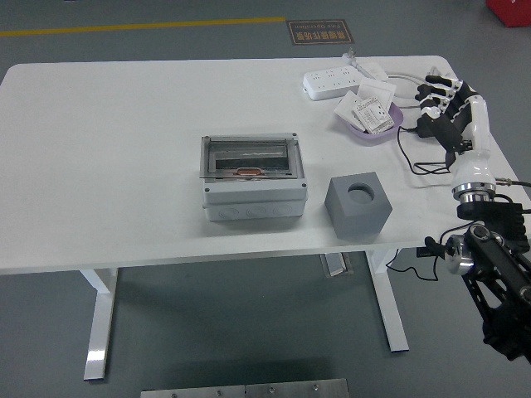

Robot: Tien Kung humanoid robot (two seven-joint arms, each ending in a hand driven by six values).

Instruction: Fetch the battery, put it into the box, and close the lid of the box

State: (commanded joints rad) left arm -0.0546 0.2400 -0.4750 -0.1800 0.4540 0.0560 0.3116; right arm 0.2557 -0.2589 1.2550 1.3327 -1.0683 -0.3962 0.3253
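One arm is showing, my right one. I'm holding the right hand point(444, 104) over the table's point(124, 124) far right corner, just beside the bowl point(371, 124) of white packets; its fingers are curling loosely and gripping nothing, I judge. The box point(253, 177) is sitting mid-table with its clear lid point(249, 156) lying flat over the top, a cube point(358, 206) with a round socket to its right. I'm seeing no battery I can name for certain, possibly among those packets.
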